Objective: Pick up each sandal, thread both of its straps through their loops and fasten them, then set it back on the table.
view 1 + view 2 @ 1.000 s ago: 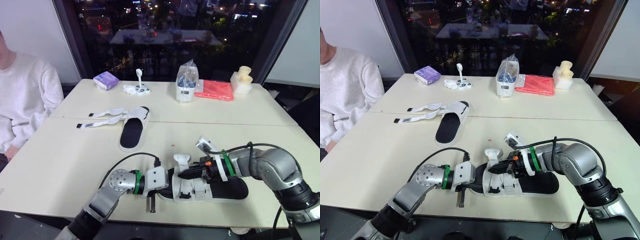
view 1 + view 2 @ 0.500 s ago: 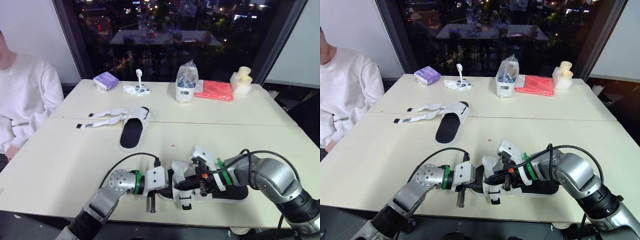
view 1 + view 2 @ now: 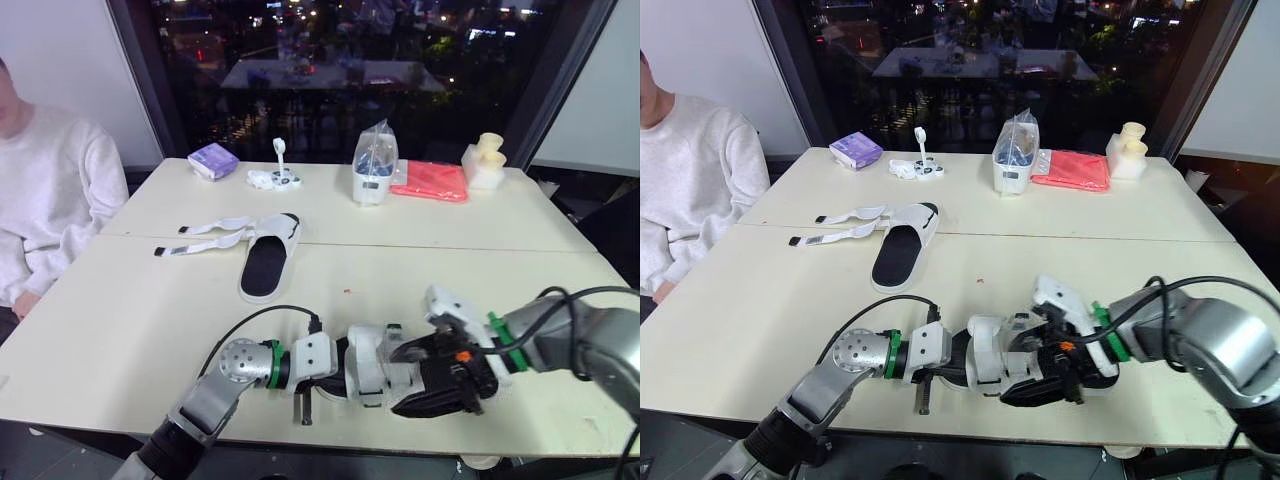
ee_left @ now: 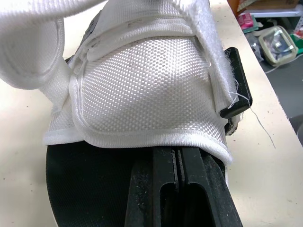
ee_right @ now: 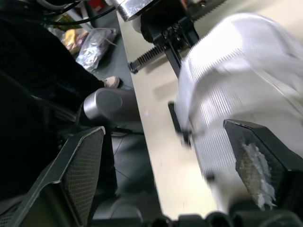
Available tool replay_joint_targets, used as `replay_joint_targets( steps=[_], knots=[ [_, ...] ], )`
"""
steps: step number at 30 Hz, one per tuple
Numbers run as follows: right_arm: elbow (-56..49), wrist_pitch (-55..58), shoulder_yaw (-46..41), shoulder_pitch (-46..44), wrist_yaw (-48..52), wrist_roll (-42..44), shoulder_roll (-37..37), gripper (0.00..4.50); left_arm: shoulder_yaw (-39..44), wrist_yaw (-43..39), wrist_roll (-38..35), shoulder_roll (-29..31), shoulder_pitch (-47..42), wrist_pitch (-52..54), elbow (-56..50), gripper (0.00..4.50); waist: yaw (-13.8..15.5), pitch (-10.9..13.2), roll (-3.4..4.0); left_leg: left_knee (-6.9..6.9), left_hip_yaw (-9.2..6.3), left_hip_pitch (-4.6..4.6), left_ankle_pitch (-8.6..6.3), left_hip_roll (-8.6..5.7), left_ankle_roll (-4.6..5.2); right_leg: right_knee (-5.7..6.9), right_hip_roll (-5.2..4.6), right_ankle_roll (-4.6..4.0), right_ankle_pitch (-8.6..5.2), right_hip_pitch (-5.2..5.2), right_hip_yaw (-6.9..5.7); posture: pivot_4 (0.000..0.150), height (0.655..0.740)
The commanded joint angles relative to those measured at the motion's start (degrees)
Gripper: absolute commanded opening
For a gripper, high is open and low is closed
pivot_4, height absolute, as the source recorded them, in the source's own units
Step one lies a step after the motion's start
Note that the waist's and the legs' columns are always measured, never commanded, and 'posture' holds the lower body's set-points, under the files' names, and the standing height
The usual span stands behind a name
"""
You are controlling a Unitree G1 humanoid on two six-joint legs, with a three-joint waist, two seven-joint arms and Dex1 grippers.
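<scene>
Pinching the toe end of the near sandal (image 3: pixel 383 366) with the left end effector (image 4: pixel 177 179), fingers pressed tight together beneath the white upper. Keeping it low at the front edge of the counter (image 3: pixel 120 330), between the two arms.

Pulled the right end effector (image 5: pixel 163 137) off the straps within the last second: was reaching across them toward the toe, now drawn back to the robot's right, toward the heel, spread wide and gripping nothing. Seems to have left the sandal flat, with the black footbed turned no more toward the camera than before.

Probably marks the end of one fastening pass. Shows a white strap (image 4: pixel 210 61) folded across the upper in the left wrist view, yet cannot confirm both straps threaded through their loops. Worth checking before setting this one down.

Still to do: the second sandal (image 3: pixel 266 262), lying flat further back on the counter, well apart, with both loose straps (image 3: pixel 205 236) spread out toward the robot's left; no sign of handling there
</scene>
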Motion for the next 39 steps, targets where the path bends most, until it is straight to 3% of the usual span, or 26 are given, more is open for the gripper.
replay_joint_targets(
  steps=[1,8,14,22,30,39],
  knots=[
    [-3.52,2.36,-7.02,5.12,-0.68,7.28,0.04,4.47,-3.19,-0.01,3.01,0.71,1.98,2.02,4.84,0.00,0.09,0.02,-0.03,0.00,0.00,0.00,0.00,0.00,0.00,0.00,-0.05,0.00,0.00,0.00,0.00,0.150,0.7400],
    [-4.95,-0.88,-7.99,20.06,-8.28,4.34,4.67,4.47,-3.28,-0.10,3.02,0.67,1.94,2.06,4.68,0.00,0.01,0.01,-0.03,0.00,-0.02,0.01,-0.02,0.01,-0.03,-0.02,-0.10,0.01,0.00,0.05,0.00,0.150,0.7400],
    [-4.49,-5.79,-2.25,21.86,-19.33,-2.93,14.69,4.47,-3.50,-0.49,3.33,1.16,1.84,1.78,4.42,0.00,-0.09,0.01,0.00,0.00,-0.02,0.03,-0.05,0.02,-0.09,-0.02,0.02,0.03,-0.01,0.05,-0.01,0.150,0.7400],
    [-5.57,-7.68,0.00,21.88,-22.21,-3.57,18.85,4.47,-3.48,-0.89,3.31,2.00,1.86,1.59,4.15,0.00,-0.25,0.01,-0.01,0.00,-0.03,0.06,-0.02,0.12,-0.05,0.03,0.08,0.02,0.00,0.03,0.00,0.150,0.7400],
    [-7.82,-6.26,0.49,18.46,-23.56,-0.67,20.26,4.47,-3.54,-1.09,3.18,2.32,1.68,1.66,4.17,0.00,-0.39,0.02,-0.01,0.00,-0.02,0.05,-0.01,0.16,-0.04,0.10,0.10,0.01,0.00,-0.07,-0.01,0.150,0.7400],
    [-9.17,-5.19,-2.69,19.11,-22.87,-0.13,14.69,4.47,-3.51,-0.93,3.03,2.15,1.55,1.88,4.25,0.00,-0.26,0.04,-0.03,0.00,0.00,0.02,0.00,0.20,-0.02,0.09,0.12,-0.01,0.00,-0.11,-0.02,0.150,0.7400]
  ],
)
